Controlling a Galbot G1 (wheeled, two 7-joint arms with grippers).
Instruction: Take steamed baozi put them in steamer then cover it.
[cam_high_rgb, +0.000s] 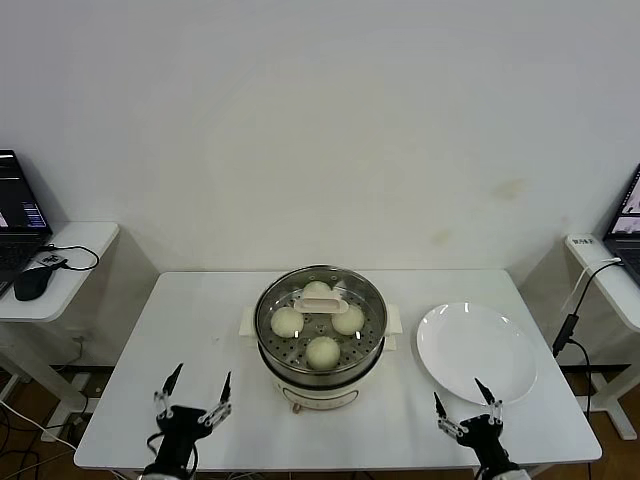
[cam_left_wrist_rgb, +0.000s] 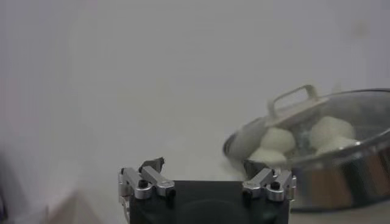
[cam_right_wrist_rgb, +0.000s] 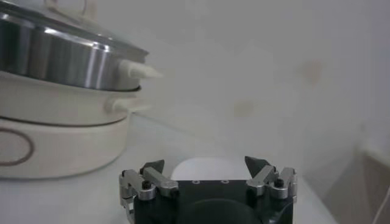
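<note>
The steamer (cam_high_rgb: 320, 375) stands mid-table, a shiny steel pot on a cream-white base. Several cream-white baozi (cam_high_rgb: 322, 351) lie on its perforated tray. The clear glass cover (cam_high_rgb: 372, 306) with a cream bar handle (cam_high_rgb: 320, 299) sits on the pot. My left gripper (cam_high_rgb: 193, 392) is open and empty near the table's front left edge. My right gripper (cam_high_rgb: 468, 408) is open and empty near the front right edge. The left wrist view shows the steamer (cam_left_wrist_rgb: 341, 179), the cover handle (cam_left_wrist_rgb: 294, 103) and the baozi (cam_left_wrist_rgb: 277, 140). The right wrist view shows the steamer's side (cam_right_wrist_rgb: 61, 61).
An empty flat white plate (cam_high_rgb: 476, 352) lies right of the steamer; it also shows in the right wrist view (cam_right_wrist_rgb: 201, 168). Side desks with laptops stand far left (cam_high_rgb: 40, 270) and far right (cam_high_rgb: 615, 285). A cable (cam_high_rgb: 572, 320) hangs by the right desk.
</note>
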